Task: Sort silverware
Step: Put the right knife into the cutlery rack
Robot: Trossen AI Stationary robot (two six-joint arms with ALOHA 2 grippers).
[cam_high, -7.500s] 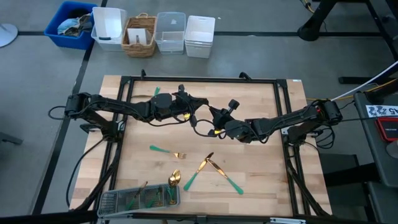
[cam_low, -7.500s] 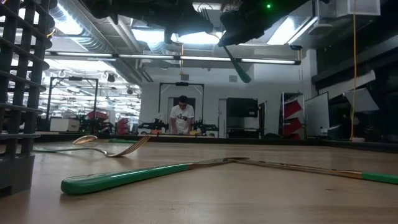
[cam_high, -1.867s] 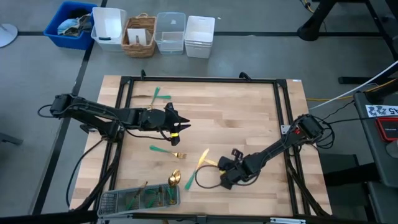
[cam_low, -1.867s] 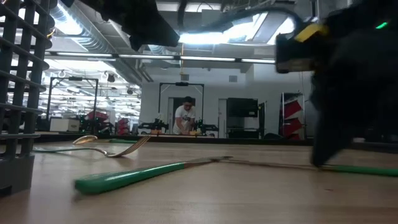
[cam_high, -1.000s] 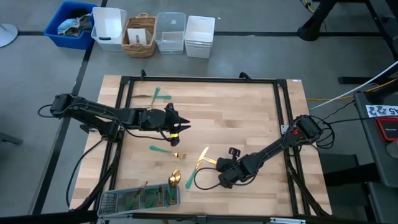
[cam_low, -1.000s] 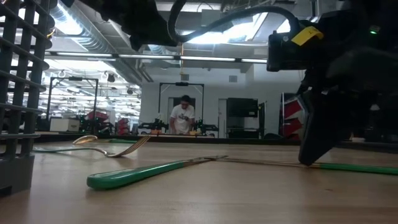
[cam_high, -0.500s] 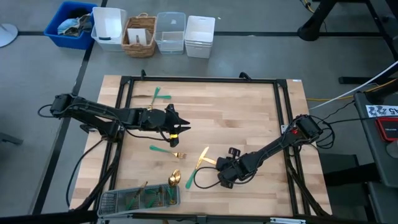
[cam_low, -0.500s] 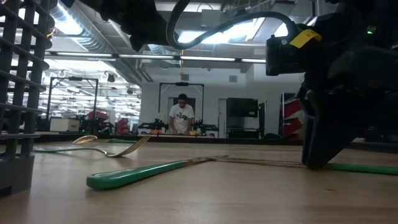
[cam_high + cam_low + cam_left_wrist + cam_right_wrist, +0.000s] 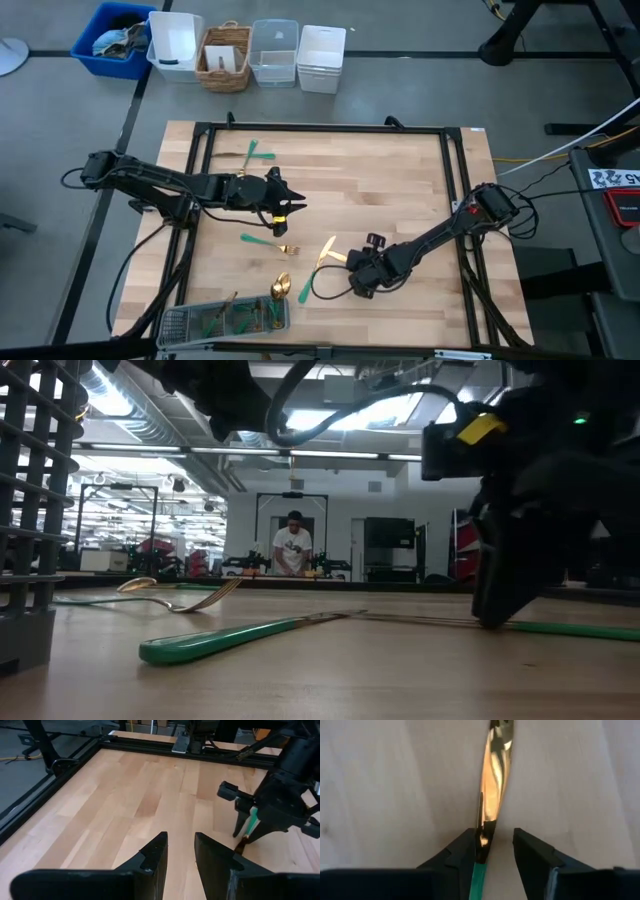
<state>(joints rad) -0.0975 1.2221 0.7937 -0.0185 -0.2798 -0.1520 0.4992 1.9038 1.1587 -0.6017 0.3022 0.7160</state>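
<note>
The light wooden slat table point(image 9: 400, 190) in its black metal frame carries the work. The left arm is extended over the table's left-centre, its gripper point(image 9: 293, 199) hovering above bare wood with fingers point(image 9: 155, 855) parted and nothing between them. The right arm reaches in from the right edge, its gripper point(image 9: 355, 282) lowered to the table surface near the front centre; its jaws stand apart, straddling a gold-bladed knife with a slim teal-green handle point(image 9: 491, 805), with a gap showing between the utensil and one finger, so released rather than clamped. The grey mesh compartment tray point(image 9: 180, 322) sits at the front left corner and holds several teal-handled pieces. Loose on the table: a teal-handled gold utensil point(image 9: 322, 261) lying diagonally just beside the right gripper, a gold fork with teal handle point(image 9: 268, 243) left of it, and two more teal-handled pieces point(image 9: 254, 153) near the far left edge.
</note>
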